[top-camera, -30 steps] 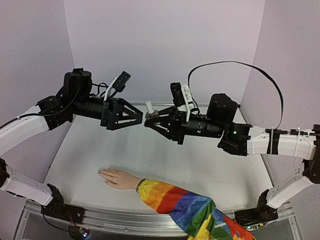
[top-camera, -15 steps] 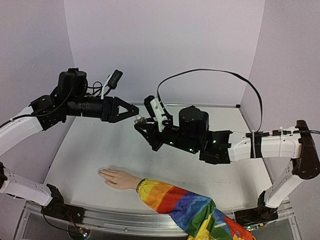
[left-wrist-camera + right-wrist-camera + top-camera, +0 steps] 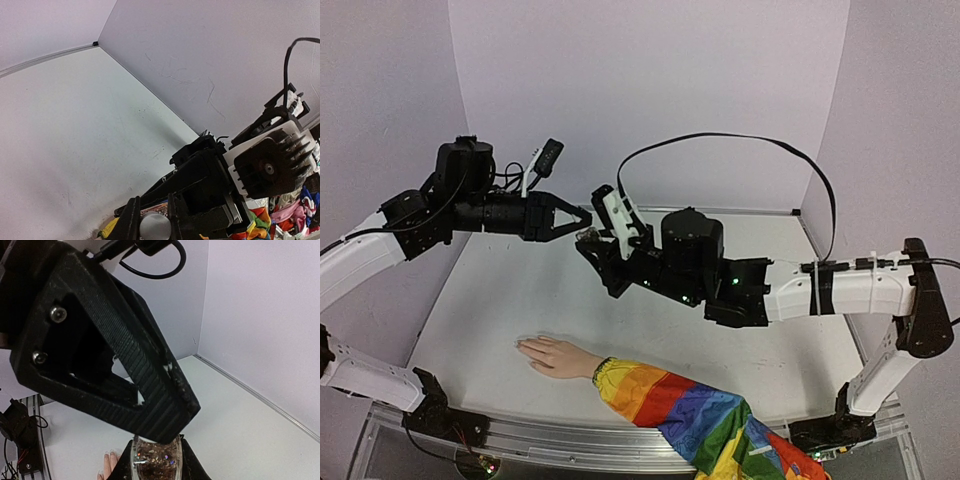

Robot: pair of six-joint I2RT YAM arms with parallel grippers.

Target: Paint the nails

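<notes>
Over the last second the right arm has swung left and stretched across the surface (image 3: 500,300), and the left end effector (image 3: 584,217) has drawn its jaws in from a wide spread. The mannequin hand (image 3: 552,355) lies where it lay.

From the top camera, the two end effectors meet tip to tip, raised above the back of the surface. The right end effector (image 3: 586,243) holds a small bottle (image 3: 589,234), and the left one is pinched in at the bottle's top. The mannequin hand rests palm down near the front edge with its fingers pointing left. Its rainbow-striped sleeve (image 3: 685,410) trails off to the right. The nails (image 3: 519,346) are at the fingertips, too small to tell from the skin and well apart from both arms. A black cable (image 3: 720,138) arches over the right arm.

In the left wrist view, the left fingers (image 3: 131,224) press on either side of a round grey cap (image 3: 154,227), clamped on it. The right end effector's black body fills the space behind it.

In the right wrist view, the right fingers (image 3: 191,466) are clamped on the clear bottle (image 3: 155,460), which is full of dark glitter. The left end effector's ribbed black tip sits closed over its top, hiding the cap. The mannequin's fingertips (image 3: 108,460) show low down, left of the bottle.
</notes>
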